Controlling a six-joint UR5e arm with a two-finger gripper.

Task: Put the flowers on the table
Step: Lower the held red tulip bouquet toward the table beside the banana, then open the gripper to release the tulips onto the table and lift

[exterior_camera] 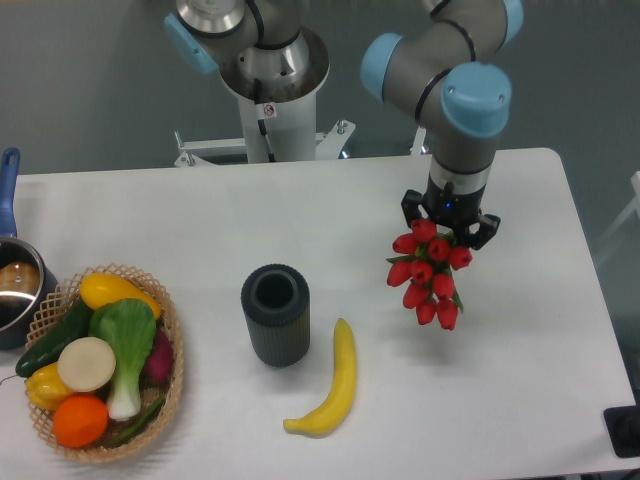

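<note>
The flowers (430, 272), a bunch of red tulip buds with a little green showing, hang from my gripper (449, 226) over the right part of the white table (200, 215). The gripper is shut on the bunch's upper end, which it hides along with the stems. I cannot tell whether the lowest buds touch the tabletop or hang just above it.
A dark ribbed cylinder vase (275, 314) stands at the middle. A banana (332, 384) lies in front of it. A wicker basket (172, 395) of vegetables and fruit sits at the front left. A pot with a blue handle (14, 285) is at the left edge.
</note>
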